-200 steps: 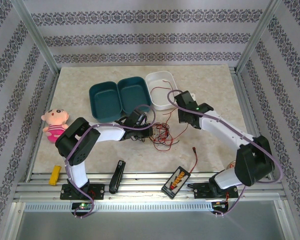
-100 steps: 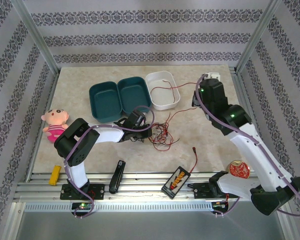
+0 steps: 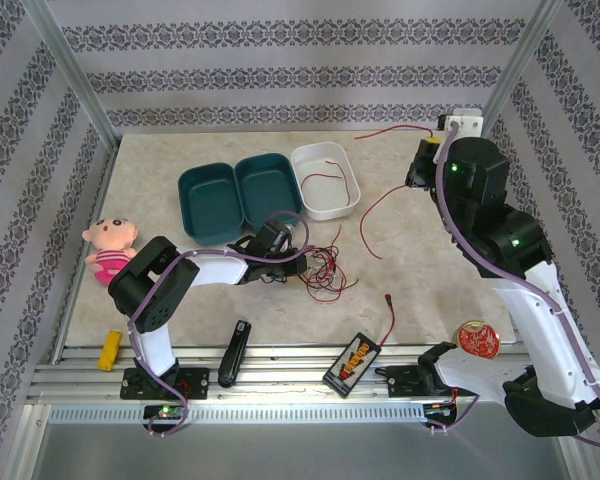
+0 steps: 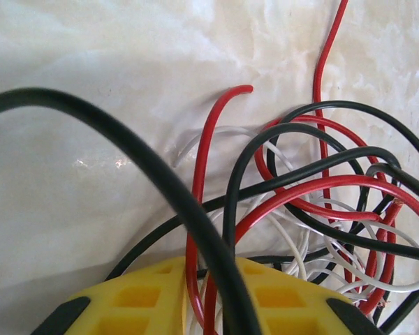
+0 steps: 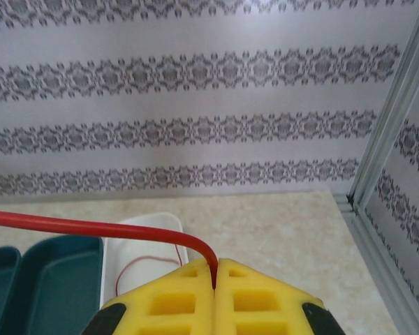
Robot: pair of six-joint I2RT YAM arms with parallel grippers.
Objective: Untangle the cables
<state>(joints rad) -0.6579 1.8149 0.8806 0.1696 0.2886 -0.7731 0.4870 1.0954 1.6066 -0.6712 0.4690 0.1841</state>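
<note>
Marble-patterned tabletop (image 3: 430, 260) seen from above, inside a booth with striped, floral-banded wallpaper. A white oval tray (image 3: 332, 213) sits toward the far side, with a thin red strand lying in it. An open teal two-compartment case (image 3: 210, 205) touches the tray's left side.

Nearer the arms than the tray, the cables (image 3: 325, 268) lie in a loose tangle. The left gripper (image 3: 298, 265) rests at the tangle's left edge. Its wrist camera shows the red cable (image 4: 201, 160), black cable (image 4: 335, 105) and white cable (image 4: 398, 288) looping over one another. Strands cross the yellow pads (image 4: 140, 300) and hide the gap, so I cannot tell whether they pinch anything.

Right of the tray, raised above the table, the right gripper (image 3: 427, 160) has its yellow pads pressed together on a red cable (image 5: 91, 227). From above, one red length runs leftward past the tray's far side. Another curves down toward the tangle, and I cannot tell if it joins.

Far left of the tray, beyond the case, lies a pink doll (image 3: 110, 245). Well nearer than the tray are a yellow block (image 3: 109, 350), a black handset-shaped bar (image 3: 235, 352), and a black-and-yellow box (image 3: 353, 360) whose lettering is too small to read. A red round tin (image 3: 477, 338) has gold marks that are also illegible.
</note>
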